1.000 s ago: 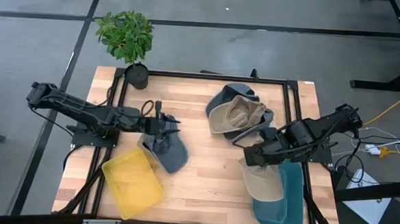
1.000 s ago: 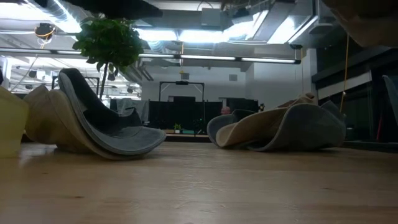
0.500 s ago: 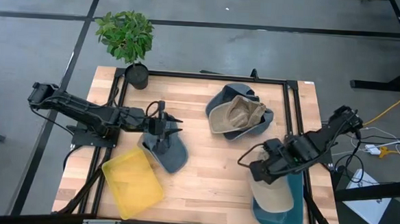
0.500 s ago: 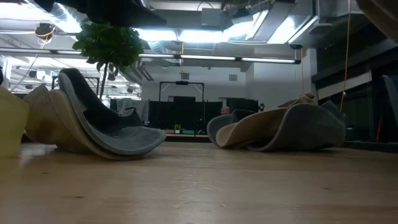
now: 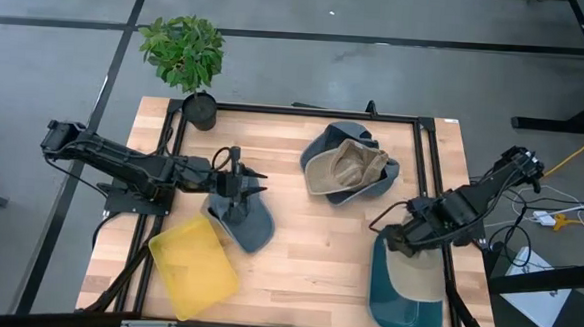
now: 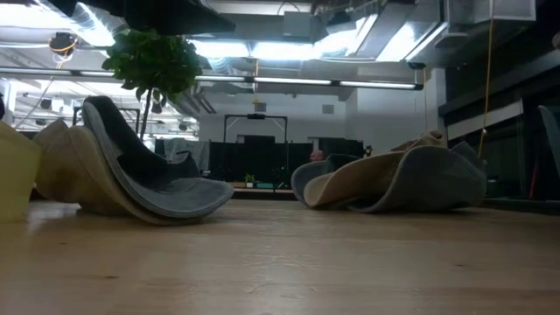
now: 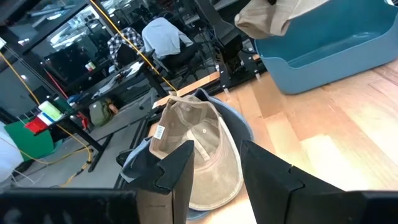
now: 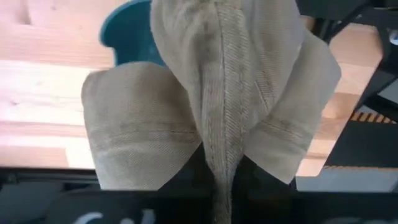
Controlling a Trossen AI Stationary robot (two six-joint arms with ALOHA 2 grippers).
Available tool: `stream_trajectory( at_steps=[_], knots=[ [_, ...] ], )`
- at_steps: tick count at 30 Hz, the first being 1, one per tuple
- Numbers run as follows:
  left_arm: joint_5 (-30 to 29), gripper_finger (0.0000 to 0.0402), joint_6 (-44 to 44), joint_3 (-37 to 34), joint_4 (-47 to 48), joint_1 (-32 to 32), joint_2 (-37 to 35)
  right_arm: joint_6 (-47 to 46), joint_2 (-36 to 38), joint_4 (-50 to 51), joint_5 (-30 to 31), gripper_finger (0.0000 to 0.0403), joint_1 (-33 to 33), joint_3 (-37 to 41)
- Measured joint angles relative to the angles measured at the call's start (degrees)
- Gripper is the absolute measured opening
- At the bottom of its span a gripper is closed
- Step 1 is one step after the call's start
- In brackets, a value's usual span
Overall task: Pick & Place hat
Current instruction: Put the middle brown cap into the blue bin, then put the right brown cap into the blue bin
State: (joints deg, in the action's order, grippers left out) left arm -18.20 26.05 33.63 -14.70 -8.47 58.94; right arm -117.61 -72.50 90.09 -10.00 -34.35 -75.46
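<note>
My right gripper (image 5: 405,236) is shut on a tan hat (image 5: 413,276) over the teal bin (image 5: 380,298) at the table's near right; the hat also shows in the right wrist view (image 8: 205,93). My left gripper (image 5: 254,182) is open and empty, high above a grey-blue hat (image 5: 244,221) that rests on the table left of centre. In the low view this hat (image 6: 140,179) lies nested in a tan one, its brim curling up. A tan hat lying in a grey-blue hat (image 5: 347,166) sits on the table at the far middle. My right gripper pinches a bunched, stitched fold of the tan hat's cloth (image 8: 222,163) between its two fingers, several layers thick. The fingers come from above, slanting toward the table's left. The hat hangs slack below the gripper over the bin (image 8: 124,31); whether it touches the bin cannot be told.
A yellow tray (image 5: 191,266) stands at the near left, close to the grey-blue hat. A potted plant (image 5: 185,58) stands at the far left corner. A black frame rail (image 5: 428,151) runs around the table. Bare wood lies in the near middle (image 5: 307,264).
My right gripper has carried the tan hat toward the table's right edge, from beside the teal bin to over it. The hat still hangs below the shut fingers.
</note>
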Motion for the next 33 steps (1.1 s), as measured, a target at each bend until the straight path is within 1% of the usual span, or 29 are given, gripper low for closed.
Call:
stream_trajectory(
  at_steps=[5,14,18,23,33],
  knots=[
    [-0.02,0.0127,0.23,0.00,-0.13,0.00,0.00,-1.88,-0.07,-1.10,-2.16,0.0016,0.02,1.90],
    [0.00,0.0127,0.26,0.00,-0.11,0.00,0.00,-1.78,-0.50,-5.25,-2.40,0.0032,0.02,5.10],
    [0.02,0.0130,0.26,0.00,-0.06,0.00,0.00,-0.70,-0.50,-8.11,-3.56,0.0048,0.02,6.82],
    [0.04,0.0127,0.25,0.00,0.22,0.00,0.00,-0.10,-0.52,-9.78,-3.72,0.0090,0.02,7.54],
    [0.05,0.0125,0.21,0.00,0.31,0.01,0.00,1.47,-0.52,-9.67,-2.92,0.0199,0.02,7.54]
  ],
)
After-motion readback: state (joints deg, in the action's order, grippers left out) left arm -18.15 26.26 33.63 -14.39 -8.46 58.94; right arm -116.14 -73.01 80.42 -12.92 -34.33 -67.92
